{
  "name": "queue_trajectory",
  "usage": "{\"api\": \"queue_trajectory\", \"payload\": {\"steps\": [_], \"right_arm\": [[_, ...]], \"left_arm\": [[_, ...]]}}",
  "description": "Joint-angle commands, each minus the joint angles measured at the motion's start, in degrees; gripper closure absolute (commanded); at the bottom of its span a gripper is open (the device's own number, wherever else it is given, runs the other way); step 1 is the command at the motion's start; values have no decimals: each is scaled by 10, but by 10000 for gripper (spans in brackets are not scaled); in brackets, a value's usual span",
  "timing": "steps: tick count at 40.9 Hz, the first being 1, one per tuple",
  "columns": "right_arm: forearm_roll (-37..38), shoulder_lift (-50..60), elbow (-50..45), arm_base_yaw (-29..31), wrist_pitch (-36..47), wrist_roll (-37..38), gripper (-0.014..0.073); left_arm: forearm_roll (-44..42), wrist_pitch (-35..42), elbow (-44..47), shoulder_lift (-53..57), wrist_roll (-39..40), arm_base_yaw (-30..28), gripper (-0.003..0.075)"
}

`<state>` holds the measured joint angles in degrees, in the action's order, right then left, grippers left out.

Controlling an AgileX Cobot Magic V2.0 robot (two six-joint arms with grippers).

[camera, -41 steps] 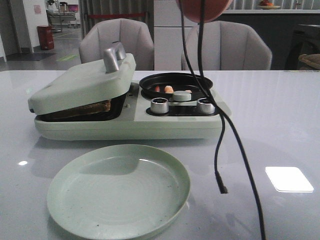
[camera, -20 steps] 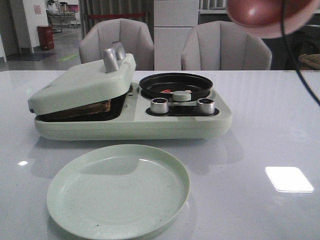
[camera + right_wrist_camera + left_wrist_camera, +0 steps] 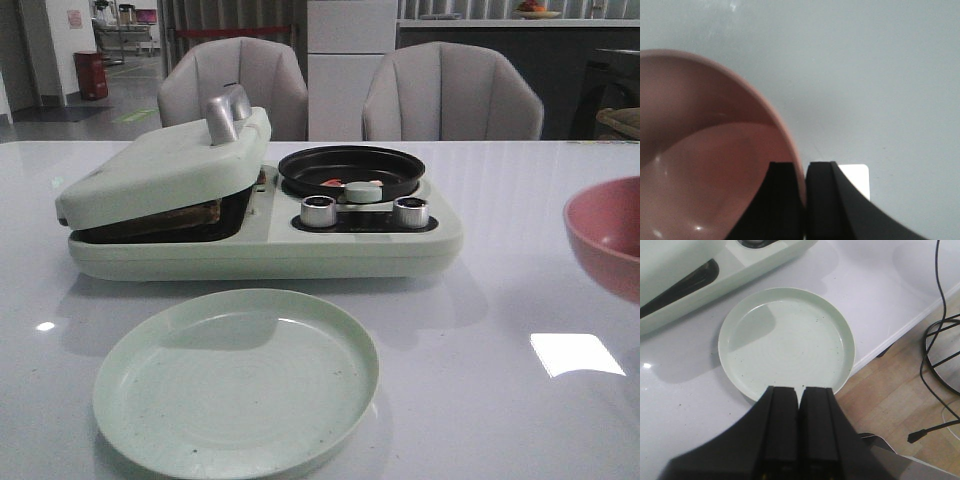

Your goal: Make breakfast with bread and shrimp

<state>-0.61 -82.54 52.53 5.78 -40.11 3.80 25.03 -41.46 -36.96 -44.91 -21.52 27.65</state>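
The bread [image 3: 165, 219] shows as a brown edge under the nearly closed lid [image 3: 160, 165] of the pale green breakfast maker [image 3: 265, 245]. Shrimp [image 3: 345, 184] pieces lie in its round black pan [image 3: 351, 170]. An empty pale green plate [image 3: 237, 378] [image 3: 786, 341] sits in front of the maker. My left gripper [image 3: 799, 392] hangs over the plate's near rim, shut and empty. My right gripper [image 3: 805, 170] is shut on the rim of an empty pink bowl [image 3: 700, 160] [image 3: 606, 234], held at the right just above the table.
Two knobs [image 3: 319, 211] stick out of the maker's front panel below the pan. Two grey chairs [image 3: 452, 92] stand behind the table. The table's edge [image 3: 900, 332] runs close by the plate, with floor and black cables [image 3: 940, 340] beyond it.
The pink bowl has swung from the top centre to the top right, then come down to the right near the table. The dangling black cable has left the front view.
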Motion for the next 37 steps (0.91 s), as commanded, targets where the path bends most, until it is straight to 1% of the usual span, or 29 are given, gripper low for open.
{"api": "queue_trajectory", "payload": {"steps": [1, 6, 9, 12, 17, 20, 22, 28, 31, 37], "right_arm": [[-37, -20, 10, 4, 46, -38, 576], [-42, -56, 11, 4, 91, -38, 573], [-42, -70, 11, 4, 113, -38, 536], [-42, -77, 11, 4, 125, -38, 444], [-40, -74, 12, 4, 137, -38, 242], [-40, -65, 15, 4, 130, -38, 167], [-40, -52, 19, 2, 119, -38, 155], [-40, 11, 24, -9, 92, -45, 159], [-40, 52, 24, -27, 85, -54, 159], [-34, 136, 24, -80, 72, -64, 159]], "left_arm": [[16, 31, -16, 1, 3, -2, 619], [16, 31, -16, 1, 3, -2, 619], [16, 31, -16, 1, 3, -2, 619], [18, 30, -16, 1, 3, -2, 619], [18, 30, -16, 1, 3, -2, 619], [18, 30, -16, 1, 3, -2, 619], [18, 30, -16, 1, 3, -2, 619], [18, 30, -16, 1, 3, -2, 619], [18, 30, -16, 1, 3, -2, 619], [19, 34, -16, 1, 3, -2, 619]]}}
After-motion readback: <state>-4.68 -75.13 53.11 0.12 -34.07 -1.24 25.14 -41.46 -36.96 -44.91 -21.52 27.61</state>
